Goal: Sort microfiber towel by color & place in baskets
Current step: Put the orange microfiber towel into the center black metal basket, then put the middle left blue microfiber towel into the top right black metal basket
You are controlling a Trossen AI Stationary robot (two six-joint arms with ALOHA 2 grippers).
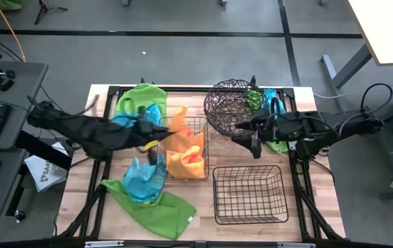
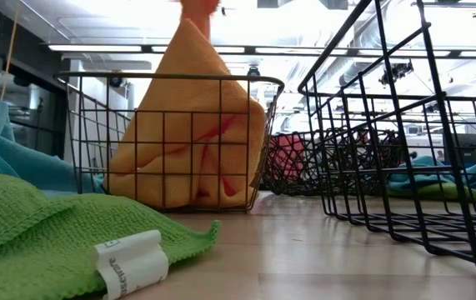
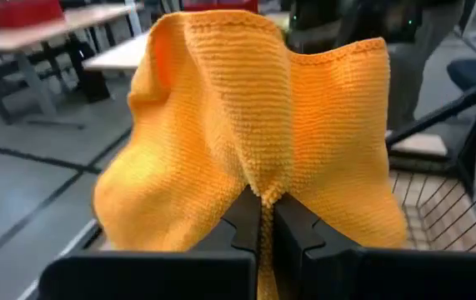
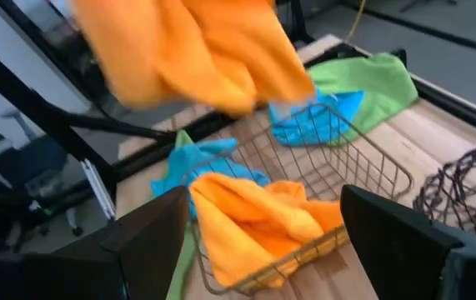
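My left gripper is shut on an orange towel and holds it over the near-left rectangular basket. That basket holds more orange towel, also seen in the low view as orange towel. My right gripper is open and hovers between the round basket and the second rectangular basket, touching nothing. Loose blue towel and green towel lie on the table. My left gripper pinches a bunched fold of the orange towel between its two fingers. The cloth spreads out beyond the fingers and is lifted above the basket rim. Whether its lower end touches the pile in the basket cannot be told.
A green towel and a blue towel lie at the far left of the table. Green and blue towels sit to the right of the round basket under my right arm. The second rectangular basket shows nothing inside. A white label shows on the near green towel.
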